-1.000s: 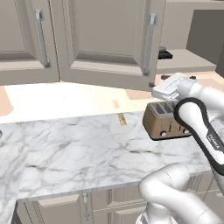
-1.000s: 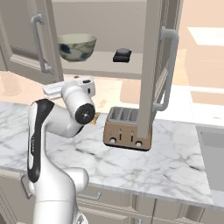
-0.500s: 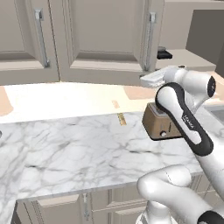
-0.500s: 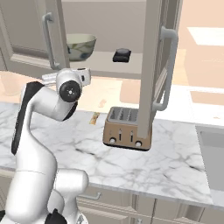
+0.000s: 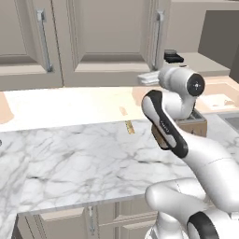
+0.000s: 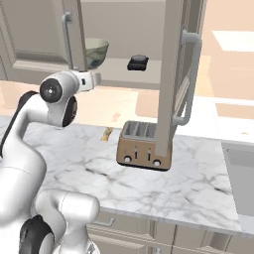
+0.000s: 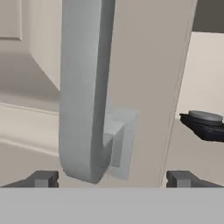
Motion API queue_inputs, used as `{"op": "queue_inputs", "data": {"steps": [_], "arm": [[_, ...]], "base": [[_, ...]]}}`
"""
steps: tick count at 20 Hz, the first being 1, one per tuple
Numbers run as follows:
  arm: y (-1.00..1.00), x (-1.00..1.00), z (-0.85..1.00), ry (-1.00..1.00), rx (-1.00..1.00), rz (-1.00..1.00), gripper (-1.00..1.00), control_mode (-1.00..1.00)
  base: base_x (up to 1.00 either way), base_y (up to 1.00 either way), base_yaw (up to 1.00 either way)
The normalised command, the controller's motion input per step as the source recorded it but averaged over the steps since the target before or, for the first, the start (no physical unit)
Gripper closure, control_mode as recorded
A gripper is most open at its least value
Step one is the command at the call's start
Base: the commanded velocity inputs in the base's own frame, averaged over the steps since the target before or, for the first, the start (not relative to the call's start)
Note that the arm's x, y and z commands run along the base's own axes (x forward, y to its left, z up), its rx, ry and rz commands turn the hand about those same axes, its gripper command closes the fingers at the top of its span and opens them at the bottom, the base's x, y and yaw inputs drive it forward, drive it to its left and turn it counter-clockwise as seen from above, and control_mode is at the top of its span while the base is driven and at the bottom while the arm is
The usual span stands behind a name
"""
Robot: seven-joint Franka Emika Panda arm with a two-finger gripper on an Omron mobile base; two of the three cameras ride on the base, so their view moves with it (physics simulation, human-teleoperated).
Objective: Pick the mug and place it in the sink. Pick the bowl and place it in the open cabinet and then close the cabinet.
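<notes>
Hand view, gripper [image 7: 113, 178]: fingertips spread apart, straddling the lower end of the bar handle [image 7: 83, 87].
Handle: smooth grey, rounded, long axis vertical.
Cabinet [image 6: 171, 74]: door open, edge-on above the toaster [image 6: 144, 145].
Bowl [image 6: 96, 51]: on the inner shelf, beside a dark object [image 6: 138, 62].
Counter [image 6: 198, 183]: marble, with the toaster and a small tan item on it.

Bright, even, soft-edged rendered light, faint shadows.

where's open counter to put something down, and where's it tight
Free: the marble counter right of the toaster up to the sink edge, the strip in front of the toaster, and the wide stretch left of the arm in the left base view. Tight: the cabinet shelf holding the bowl and a dark object, and by the open door, where the gripper faces a handle.
</notes>
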Motion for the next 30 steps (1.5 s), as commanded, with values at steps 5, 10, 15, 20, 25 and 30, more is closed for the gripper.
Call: {"op": "queue_inputs", "data": {"steps": [5, 10, 15, 20, 25, 30], "arm": [[0.04, 0.42, 0.0, 0.0, -0.02, -0.24, -1.0, -1.0], [0.06, 0.19, 0.0, 0.03, -0.01, -0.13, -1.0, -1.0], [0.0, 0.12, 0.0, 0.01, 0.0, -0.08, -1.0, -1.0], [-0.01, -0.17, 0.0, 0.0, 0.0, -0.02, -1.0, -1.0], [-0.24, -0.89, 0.09, 0.01, 0.01, 0.0, -1.0, -1.0], [-0.3, -1.0, 0.46, 0.06, 0.01, 0.0, -1.0, -1.0]], "base": [[0.0, 0.0, 0.0], [0.0, 0.0, 0.0], [0.0, 0.0, 0.0], [0.0, 0.0, 0.0], [0.0, 0.0, 0.0], [0.0, 0.0, 0.0]]}}
